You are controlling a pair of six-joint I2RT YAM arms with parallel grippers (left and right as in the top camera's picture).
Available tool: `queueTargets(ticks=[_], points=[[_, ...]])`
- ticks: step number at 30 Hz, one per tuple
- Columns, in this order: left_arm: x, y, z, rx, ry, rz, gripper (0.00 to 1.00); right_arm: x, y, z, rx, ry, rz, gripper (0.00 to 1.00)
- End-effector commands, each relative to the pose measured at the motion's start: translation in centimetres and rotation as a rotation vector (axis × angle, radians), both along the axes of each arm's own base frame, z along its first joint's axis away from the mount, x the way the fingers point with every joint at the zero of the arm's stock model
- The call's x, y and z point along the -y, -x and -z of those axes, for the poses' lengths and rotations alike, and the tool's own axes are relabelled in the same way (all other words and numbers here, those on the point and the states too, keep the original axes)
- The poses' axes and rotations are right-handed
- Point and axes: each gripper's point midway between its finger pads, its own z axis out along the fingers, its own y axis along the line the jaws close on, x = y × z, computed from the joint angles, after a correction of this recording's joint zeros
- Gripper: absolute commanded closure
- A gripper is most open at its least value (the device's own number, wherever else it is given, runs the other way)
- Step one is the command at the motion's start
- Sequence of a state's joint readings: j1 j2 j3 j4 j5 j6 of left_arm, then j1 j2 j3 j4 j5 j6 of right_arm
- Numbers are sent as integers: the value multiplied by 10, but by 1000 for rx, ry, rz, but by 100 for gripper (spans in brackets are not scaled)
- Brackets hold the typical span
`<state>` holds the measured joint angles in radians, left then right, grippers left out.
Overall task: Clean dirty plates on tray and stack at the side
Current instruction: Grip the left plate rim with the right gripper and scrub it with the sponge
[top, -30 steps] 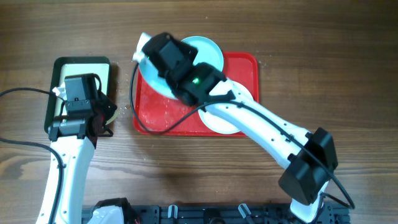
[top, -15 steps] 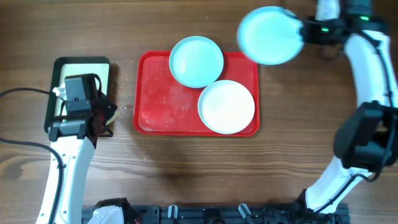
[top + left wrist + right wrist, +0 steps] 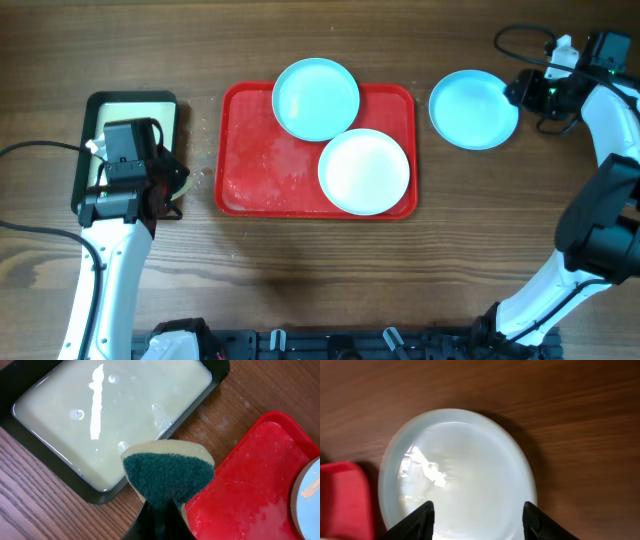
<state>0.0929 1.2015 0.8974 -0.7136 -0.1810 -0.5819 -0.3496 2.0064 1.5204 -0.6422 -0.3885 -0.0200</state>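
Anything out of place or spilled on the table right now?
One pale light-blue round plate overhangs the far rim of the large red plastic tray, and pale specks dot the wooden table left of it.

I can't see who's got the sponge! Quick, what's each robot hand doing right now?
Left gripper: shut on the sponge.
Right gripper: open, fingers spread wide above the light-blue plate, holding nothing.

Plates, three: light-blue plate (image 3: 316, 98) overlapping the far edge of the red tray (image 3: 250, 170); second light-blue plate (image 3: 474, 109) on the table (image 3: 300, 280), right of the red tray; white plate (image 3: 364, 171) in its near right corner. Red tray, one. Dark-rimmed tray (image 3: 130, 96), one, left of the red tray. Sponge (image 3: 167, 472), one, just left of the red tray.
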Motion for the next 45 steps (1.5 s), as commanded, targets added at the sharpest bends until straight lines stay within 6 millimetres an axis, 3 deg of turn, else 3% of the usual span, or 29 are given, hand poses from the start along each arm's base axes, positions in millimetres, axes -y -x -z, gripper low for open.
queueTargets(ticks=[1, 2, 3, 6, 7, 8, 10, 13, 18, 20, 22, 23, 24, 26, 29, 33, 37, 41, 45], points=[[0, -1, -1, 9, 8, -3, 96, -60, -11, -22, 91, -218, -155, 38], [0, -1, -1, 9, 8, -3, 96, -76, -15, -27, 106, -230, -193, 37], [0, -1, -1, 9, 9, -3, 96, -106, -21, -33, 115, -236, -245, 36], [3, -5, -2, 24, 25, 9, 96, -169, -30, -35, 107, -238, -279, 36], [5, -6, -2, 30, 33, 14, 96, -204, -36, -39, 131, -228, -299, 36], [5, -6, -2, 30, 32, 14, 96, -227, -39, -42, 151, -214, -308, 35], [5, -6, 0, 22, 33, 14, 96, -269, -49, -40, 214, -48, -253, 35], [5, -6, 6, -2, 35, 13, 96, -284, -51, -20, 219, 136, -124, 35], [5, -6, 9, -11, 37, 13, 96, -304, -38, 62, 63, 99, -138, 42], [5, -6, 9, -11, 37, 13, 96, -304, -39, 74, 53, 103, -141, 43], [5, -6, 9, -11, 36, 13, 96, -304, -38, 77, 52, 109, -149, 52], [5, -7, 9, -8, 37, 13, 96, -305, -39, 76, 57, 112, -158, 64], [5, -7, 8, -7, 39, 15, 96, -307, -39, 76, 60, 109, -165, 69], [5, -9, 7, 2, 40, 17, 96, -327, -32, 74, 61, 57, -250, 87], [26, -22, 2, 58, 130, 90, 96, -353, -20, 72, 66, 32, -357, 95], [64, -41, -10, 139, 180, 268, 96, -395, -2, 62, 87, 18, -490, 95], [93, -50, -4, 141, 191, 344, 96, -405, 27, 69, -18, 31, -538, 96], [133, -77, 28, 126, 240, 447, 96, -410, 49, 74, -113, -34, -557, 96], [165, -103, 72, 122, 298, 473, 96, -411, 49, 74, -111, -35, -559, 96]])
